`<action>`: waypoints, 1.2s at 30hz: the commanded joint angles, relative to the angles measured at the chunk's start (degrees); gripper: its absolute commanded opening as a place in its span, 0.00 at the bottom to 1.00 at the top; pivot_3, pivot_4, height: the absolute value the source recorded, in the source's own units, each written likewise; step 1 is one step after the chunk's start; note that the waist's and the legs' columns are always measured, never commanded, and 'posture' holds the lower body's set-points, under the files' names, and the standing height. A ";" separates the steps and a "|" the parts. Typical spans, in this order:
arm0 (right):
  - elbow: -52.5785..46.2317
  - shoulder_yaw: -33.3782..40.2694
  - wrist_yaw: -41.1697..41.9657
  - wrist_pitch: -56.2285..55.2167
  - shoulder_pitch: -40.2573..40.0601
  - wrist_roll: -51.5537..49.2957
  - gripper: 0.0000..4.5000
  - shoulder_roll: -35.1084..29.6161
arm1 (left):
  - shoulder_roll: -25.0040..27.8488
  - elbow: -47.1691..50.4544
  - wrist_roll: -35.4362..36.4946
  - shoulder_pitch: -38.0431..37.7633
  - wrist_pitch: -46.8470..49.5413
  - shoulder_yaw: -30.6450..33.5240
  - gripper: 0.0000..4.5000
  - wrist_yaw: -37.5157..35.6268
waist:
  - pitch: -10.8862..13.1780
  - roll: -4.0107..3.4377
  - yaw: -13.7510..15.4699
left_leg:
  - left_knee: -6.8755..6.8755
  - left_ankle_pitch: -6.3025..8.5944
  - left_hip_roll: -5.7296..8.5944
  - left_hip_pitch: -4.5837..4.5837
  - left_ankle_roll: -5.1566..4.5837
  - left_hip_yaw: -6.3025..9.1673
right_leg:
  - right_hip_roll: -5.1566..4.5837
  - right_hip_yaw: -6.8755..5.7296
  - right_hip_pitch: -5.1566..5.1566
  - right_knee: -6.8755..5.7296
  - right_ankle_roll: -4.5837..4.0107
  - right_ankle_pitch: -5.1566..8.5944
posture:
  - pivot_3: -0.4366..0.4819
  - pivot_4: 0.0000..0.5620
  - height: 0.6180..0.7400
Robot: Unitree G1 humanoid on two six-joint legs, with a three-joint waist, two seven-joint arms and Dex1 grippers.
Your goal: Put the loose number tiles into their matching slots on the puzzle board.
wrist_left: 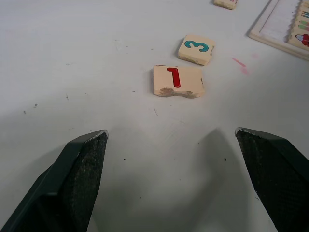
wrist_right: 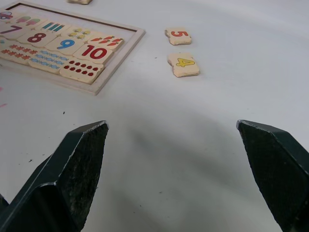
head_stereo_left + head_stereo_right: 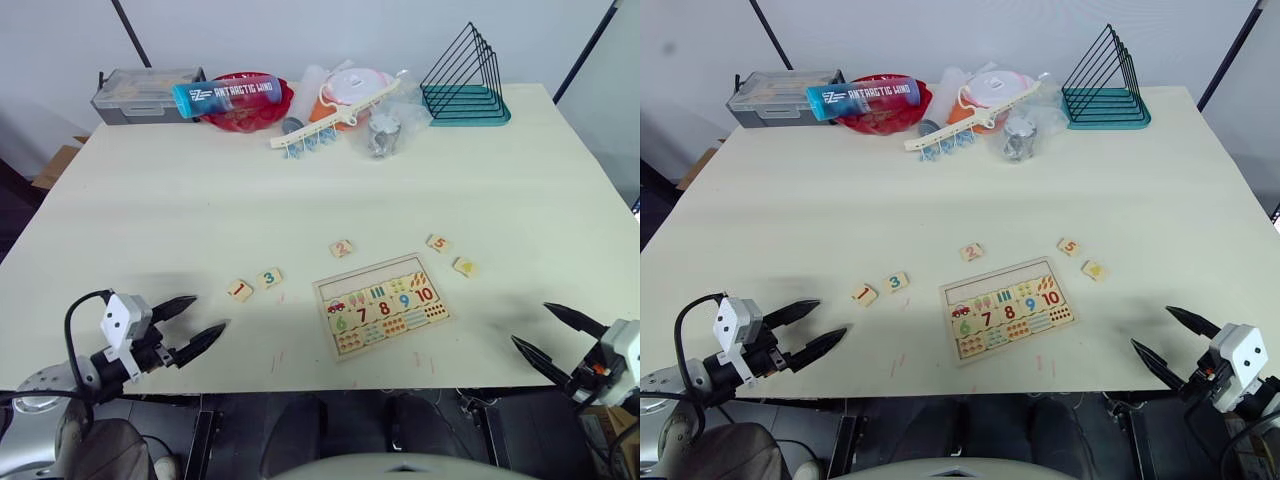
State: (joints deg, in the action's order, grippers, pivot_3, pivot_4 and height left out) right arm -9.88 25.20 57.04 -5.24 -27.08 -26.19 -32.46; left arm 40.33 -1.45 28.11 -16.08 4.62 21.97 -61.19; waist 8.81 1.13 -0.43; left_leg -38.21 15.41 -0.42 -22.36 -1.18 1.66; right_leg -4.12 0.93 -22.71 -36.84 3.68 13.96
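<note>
Left eye view is showing the left gripper (image 3: 195, 320) hovering low at the near left edge of the table (image 3: 200, 200), fingers spread wide and holding nothing, pointing toward the tile 1 (image 3: 239, 290) and the tile 3 (image 3: 269, 278) lying just beside each other. Likely it is lining up on the 1, the nearest piece. Moving right, the tile 2 (image 3: 341, 248) is sitting just beyond the puzzle board (image 3: 381, 304), whose far row of slots (image 3: 365, 281) is lying bare while 6 to 10 are filling the row below. Further right, the tile 5 (image 3: 437, 243) and the tile 4 (image 3: 463, 267) are resting near the board's far right corner. The right gripper (image 3: 549, 335) is waiting at the near right edge, equally wide open and empty, aimed toward those two. No loose tile is seated yet.
</note>
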 commanded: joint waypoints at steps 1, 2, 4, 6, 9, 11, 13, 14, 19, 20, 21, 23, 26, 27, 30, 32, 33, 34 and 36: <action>-0.98 -0.09 0.65 -0.95 0.21 -0.84 0.99 -0.37 | 0.35 0.76 0.29 0.94 -0.78 0.32 1.00 -0.80 | 0.00 0.00 0.00 | 0.00 0.00 0.00 0.00 0.00 0.00 | 0.00 0.00 0.00 0.00 0.00 0.00 | 0.48 0.27 1.00; -1.30 -0.27 1.02 -0.86 0.27 -1.20 0.99 -0.45 | 0.31 1.03 0.69 1.32 -0.34 0.30 1.00 -0.83 | 0.00 0.00 0.00 | 0.00 0.00 0.00 0.00 0.00 0.00 | 0.00 0.00 0.00 0.00 0.01 0.00 | 0.48 0.27 1.00; -2.43 -0.76 3.54 -1.21 0.39 -2.97 0.99 -0.97 | 0.43 2.03 1.33 2.07 0.68 0.07 1.00 -0.87 | 0.00 0.00 0.01 | 0.00 0.00 0.00 0.00 0.00 0.00 | 0.00 0.00 0.00 0.00 0.02 -0.01 | 0.48 0.27 1.00; -3.14 -1.10 5.94 -1.27 0.65 -4.25 0.99 -1.85 | 0.66 2.76 1.48 2.59 1.43 -0.33 1.00 -0.98 | 0.00 0.00 0.00 | 0.00 0.00 0.00 0.01 0.00 0.01 | 0.00 0.00 0.01 0.00 0.03 -0.02 | 0.48 0.27 1.00; -3.92 -1.30 9.07 -0.29 1.70 -6.31 0.99 -3.78 | 0.82 4.02 1.11 3.54 2.68 -1.13 1.00 -0.59 | 0.01 -0.03 -0.02 | 0.00 0.00 -0.01 0.01 0.00 0.01 | -0.01 0.00 0.01 0.00 0.17 -0.10 | 0.48 0.27 1.00; -4.34 -1.49 11.12 0.58 2.67 -7.51 0.99 -5.41 | 0.77 5.24 0.81 4.26 3.89 -1.89 1.00 0.30 | 0.01 -0.03 -0.02 | 0.00 0.00 -0.01 0.02 0.00 0.01 | 0.00 0.00 0.02 0.00 0.19 -0.11 | 0.48 0.27 1.00; -4.93 -1.68 13.47 2.81 3.37 -9.83 0.99 -7.22 | 0.57 6.24 -0.01 5.23 4.14 -2.84 1.00 1.40 | 0.01 -0.02 -0.02 | 0.00 0.00 -0.01 0.03 0.00 0.02 | 0.00 0.00 0.03 0.00 0.19 -0.11 | 0.48 0.27 1.00; -5.22 -1.71 14.52 3.75 3.86 -10.86 0.99 -8.03 | 0.21 6.59 0.01 5.92 4.06 -3.03 1.00 1.86 | 0.01 -0.02 -0.02 | 0.00 0.00 -0.01 0.03 0.00 0.02 | 0.01 -0.01 0.03 0.00 0.18 -0.11 | 0.48 0.27 1.00; -4.88 -1.84 18.31 5.68 6.99 -13.11 0.99 -10.63 | -0.64 8.58 -0.27 7.81 5.69 -4.31 1.00 4.51 | 0.01 -0.03 0.13 | -0.01 0.00 0.00 0.04 0.00 0.03 | -0.01 -0.01 0.07 0.00 0.20 -0.12 | 0.48 0.27 1.00; -4.65 -1.93 18.93 5.72 7.67 -13.11 0.99 -10.97 | -0.59 8.85 -0.66 8.07 6.30 -4.64 1.00 5.47 | 0.01 -0.03 0.12 | -0.01 0.00 0.01 0.04 0.00 0.03 | -0.01 0.00 0.07 0.00 0.20 -0.12 | 0.48 0.27 1.00; -4.32 -1.98 19.49 5.87 8.26 -13.08 0.99 -11.28 | -0.61 9.10 -0.96 8.29 7.05 -4.90 1.00 6.55 | 0.01 -0.03 0.12 | -0.01 0.00 0.00 0.05 0.00 0.04 | 0.00 -0.01 0.07 0.00 0.20 -0.12 | 0.48 0.27 1.00; -3.26 -2.26 20.34 5.77 9.60 -12.49 0.99 -11.72 | -0.66 10.43 -1.19 8.54 10.08 -5.67 1.00 9.05 | 0.01 -0.03 0.12 | -0.01 0.00 0.01 0.05 0.00 0.05 | 0.01 -0.03 0.08 0.00 0.20 -0.12 | 0.48 0.27 1.00; -2.05 -2.52 21.09 5.50 10.94 -11.80 0.99 -11.76 | -0.65 11.88 -2.18 8.66 13.58 -6.75 1.00 12.19 | 0.01 -0.03 0.16 | -0.02 0.00 0.03 0.05 0.00 0.05 | 0.00 -0.02 0.10 0.00 0.21 -0.12 | 0.48 0.27 1.00; -1.76 -2.63 21.21 5.46 11.34 -11.66 0.99 -11.72 | -0.72 12.00 -2.70 8.81 14.47 -7.07 1.00 13.41 | 0.01 -0.03 0.16 | -0.02 0.00 0.03 0.05 0.00 0.06 | -0.01 -0.03 0.10 0.00 0.21 -0.12 | 0.48 0.27 1.00; -0.99 -2.98 21.47 5.30 12.46 -11.15 0.99 -11.63 | -1.23 13.42 -3.49 7.86 15.88 -8.85 1.00 14.53 | 0.01 -0.03 0.15 | -0.01 0.00 0.04 0.07 0.00 0.06 | 0.00 -0.03 0.12 0.00 0.21 -0.12 | 0.48 0.27 1.00; -0.61 -3.09 21.65 5.16 12.96 -10.83 0.99 -11.51 | -1.59 14.35 -4.11 7.02 16.63 -9.96 1.00 15.23 | 0.01 -0.03 0.17 | -0.01 0.00 0.04 0.10 0.00 0.03 | -0.01 0.00 0.14 0.00 0.21 -0.12 | 0.48 0.27 1.00; -0.42 -3.13 21.71 4.93 13.21 -10.61 0.99 -11.45 | -1.78 14.74 -4.57 6.76 16.89 -10.21 1.00 15.88 | 0.01 -0.05 0.23 | -0.01 0.00 0.03 0.12 0.00 0.04 | -0.02 -0.01 0.16 0.00 0.21 -0.12 | 0.48 0.27 1.00; -0.28 -3.16 21.76 4.76 13.36 -10.44 0.99 -11.41 | -1.84 15.14 -5.05 6.49 17.04 -10.38 1.00 16.42 | 0.01 -0.05 0.26 | -0.01 0.00 0.03 0.14 0.00 0.04 | -0.02 -0.01 0.17 0.00 0.20 -0.12 | 0.48 0.27 1.00; 0.29 -3.38 21.90 4.43 13.82 -9.98 0.99 -11.40 | -1.56 15.84 -6.72 5.71 16.14 -11.21 1.00 16.72 | 0.00 -0.06 0.28 | 0.00 0.00 0.04 0.15 0.00 0.03 | -0.02 0.01 0.18 0.00 0.20 -0.12 | 0.48 0.27 1.00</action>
State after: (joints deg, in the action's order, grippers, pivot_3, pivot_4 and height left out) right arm -9.64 21.17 78.45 0.13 -13.57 -36.07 -43.60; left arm 38.58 13.06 22.53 -9.38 20.78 12.16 -44.58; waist 8.81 1.07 -0.15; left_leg -38.21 15.41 -0.38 -22.20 -1.18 1.68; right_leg -4.14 0.95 -22.53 -36.84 3.88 13.84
